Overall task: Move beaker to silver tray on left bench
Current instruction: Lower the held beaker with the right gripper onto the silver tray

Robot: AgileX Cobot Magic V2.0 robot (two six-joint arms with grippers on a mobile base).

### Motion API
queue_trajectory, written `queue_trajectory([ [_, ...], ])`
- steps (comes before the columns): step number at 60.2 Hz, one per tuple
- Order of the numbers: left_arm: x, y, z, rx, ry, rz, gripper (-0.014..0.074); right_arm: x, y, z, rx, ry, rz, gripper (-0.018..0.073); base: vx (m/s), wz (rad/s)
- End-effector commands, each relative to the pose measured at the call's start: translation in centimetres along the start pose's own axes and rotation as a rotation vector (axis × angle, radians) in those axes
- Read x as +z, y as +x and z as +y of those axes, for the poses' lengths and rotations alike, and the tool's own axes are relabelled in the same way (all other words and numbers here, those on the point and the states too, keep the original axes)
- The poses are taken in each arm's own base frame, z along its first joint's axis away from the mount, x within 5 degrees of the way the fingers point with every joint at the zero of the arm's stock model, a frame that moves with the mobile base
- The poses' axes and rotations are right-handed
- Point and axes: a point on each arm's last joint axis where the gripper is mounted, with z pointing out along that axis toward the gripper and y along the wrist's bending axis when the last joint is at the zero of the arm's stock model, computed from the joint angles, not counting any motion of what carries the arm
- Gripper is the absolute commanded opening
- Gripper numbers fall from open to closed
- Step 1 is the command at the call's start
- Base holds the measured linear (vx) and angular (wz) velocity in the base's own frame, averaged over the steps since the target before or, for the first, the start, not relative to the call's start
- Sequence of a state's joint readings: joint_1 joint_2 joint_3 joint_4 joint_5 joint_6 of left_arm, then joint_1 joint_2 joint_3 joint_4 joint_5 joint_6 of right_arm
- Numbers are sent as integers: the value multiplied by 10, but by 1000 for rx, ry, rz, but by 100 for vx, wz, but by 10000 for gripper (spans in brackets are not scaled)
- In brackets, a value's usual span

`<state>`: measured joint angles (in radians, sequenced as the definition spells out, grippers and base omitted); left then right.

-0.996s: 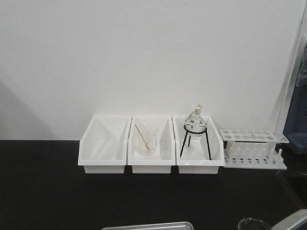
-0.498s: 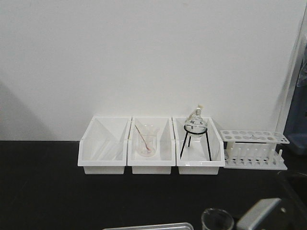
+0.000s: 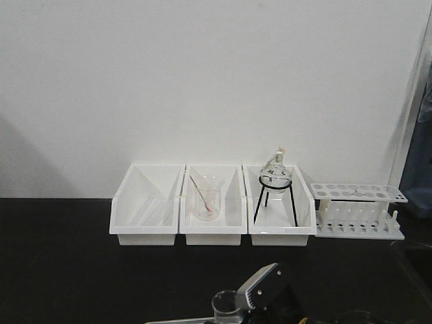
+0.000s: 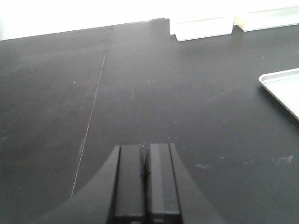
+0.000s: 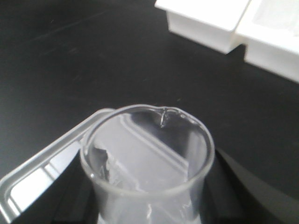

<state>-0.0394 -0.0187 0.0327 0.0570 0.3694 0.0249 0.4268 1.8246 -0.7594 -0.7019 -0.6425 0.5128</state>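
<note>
Right wrist view: the right claw (image 5: pixel 149 205) is clenched around the beaker (image 5: pixel 148 154), gripping the glass wall low down so the open rim stays upright and free. That low grip probably keeps the glass from tipping while it travels. Just beyond and to the left of the claw lies a corner of the silver tray (image 5: pixel 42 163), its raised rim showing partly through the glass. The beaker appears to be carried above the counter (image 5: pixel 93 60) at the tray's edge, not yet set down inside it; whether its base is over the tray floor I cannot tell. Farther ahead and to the right of the claw stand white bins (image 5: pixel 210 23).

The front view shows the beaker (image 3: pixel 224 305) at the bottom edge, held by the right claw (image 3: pixel 237 305), with only a sliver of the silver tray (image 3: pixel 177 320) visible to its left. Well beyond the claw, three white bins (image 3: pixel 146 202) line the wall; the middle one holds a larger spouted beaker (image 3: pixel 206 199), the right one a flask on a tripod (image 3: pixel 275 179), and a test tube rack (image 3: pixel 358 209) stands beside them.

The left claw (image 4: pixel 145 177) has its jaws pressed together on nothing, idling over bare counter, with the tray corner (image 4: pixel 282 88) ahead to its right, likely parked clear of the delivery. The remaining move, in my judgement, is a short carry over the rim and a gentle lowering.
</note>
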Motion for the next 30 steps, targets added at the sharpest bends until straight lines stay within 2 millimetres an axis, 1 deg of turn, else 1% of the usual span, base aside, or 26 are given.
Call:
queue_trajectory([
  [1, 2, -1, -1, -3, 4, -62, 1, 5, -14, 3, -56, -54, -118, -11, 0, 0],
  [7, 2, -1, -1, -3, 4, -62, 1, 16, 5, 0, -89, -67, -80, -11, 0, 0],
  [13, 2, -1, -1, -3, 4, -62, 1, 23, 17, 0, -100, -82, -69, -5, 0, 0],
  [22, 2, -1, -1, -3, 4, -62, 1, 26, 22, -4, -53, -46, -66, 36, 0, 0],
  [30, 2, -1, -1, -3, 4, -62, 1, 27, 24, -6, -33, -29, -62, 116, 0, 0],
])
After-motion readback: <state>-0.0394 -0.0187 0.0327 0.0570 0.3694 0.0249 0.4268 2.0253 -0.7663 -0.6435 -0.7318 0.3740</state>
